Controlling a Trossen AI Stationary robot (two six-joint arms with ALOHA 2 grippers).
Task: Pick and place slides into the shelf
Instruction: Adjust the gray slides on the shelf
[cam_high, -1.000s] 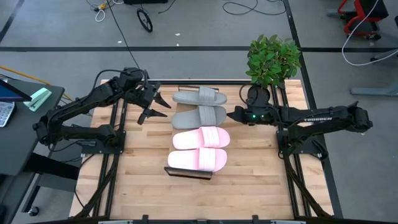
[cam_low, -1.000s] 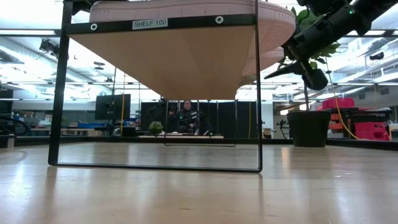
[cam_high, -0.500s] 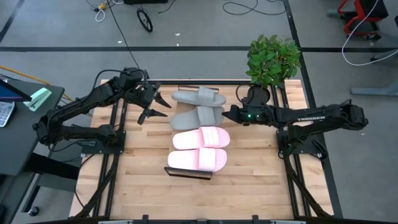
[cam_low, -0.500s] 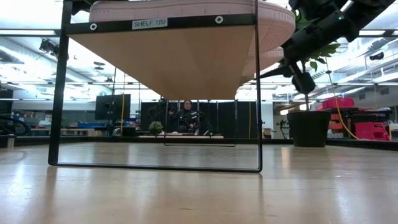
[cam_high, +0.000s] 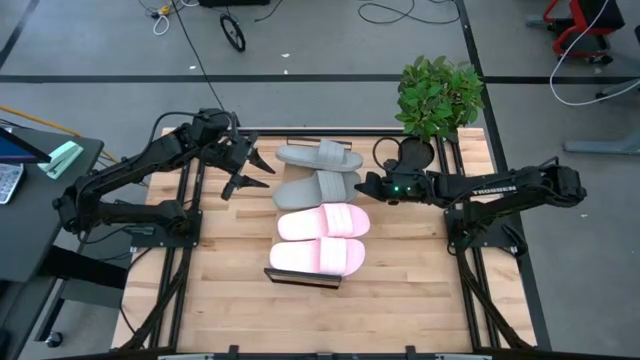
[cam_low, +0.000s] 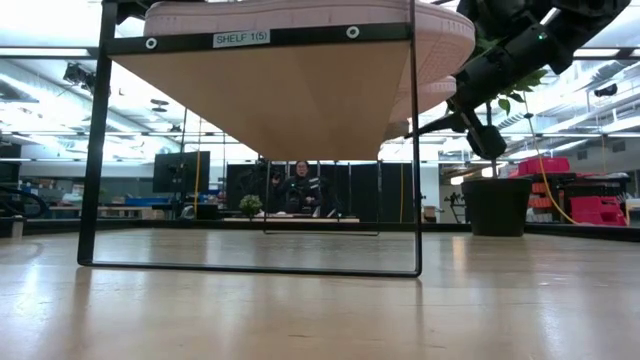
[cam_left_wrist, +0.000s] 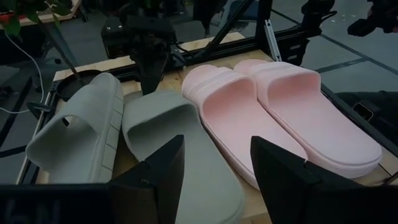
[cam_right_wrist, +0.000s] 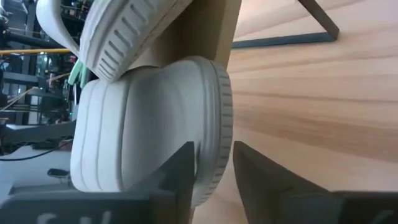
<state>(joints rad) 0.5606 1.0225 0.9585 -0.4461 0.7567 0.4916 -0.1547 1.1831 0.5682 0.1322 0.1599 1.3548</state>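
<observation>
Starting at the left: got the left gripper (cam_high: 250, 172) hanging over the table (cam_high: 225, 260) just beside the greys, fingers partly open, nothing in them. Just waiting, by the look of it.

Moving to the middle: all four slides lying side by side on top of the shelf (cam_high: 300, 279), none down on the table. Back grey slide (cam_high: 320, 156) sits skewed and seems to lean on the front grey slide (cam_high: 318, 189). Then the two pink slides (cam_high: 322, 222), neat and parallel, touching each other.

Over to the right: right gripper (cam_high: 368, 185) parked at the end of the front grey slide, near the plant (cam_high: 438, 95). Fingers only a narrow gap apart, lined up with the sole's rim in the wrist view. Can't see an actual pinch yet, so calling it slightly open and holding nothing.

Guessing the step in hand is grabbing or nudging that front grey. Tips for doing it well:
- Get the rim properly between both fingers before closing. Foam squishes, so bite deep.
- Move slow, since the back grey probably shifts when its support goes.
- Keep clear of the pinks.
</observation>
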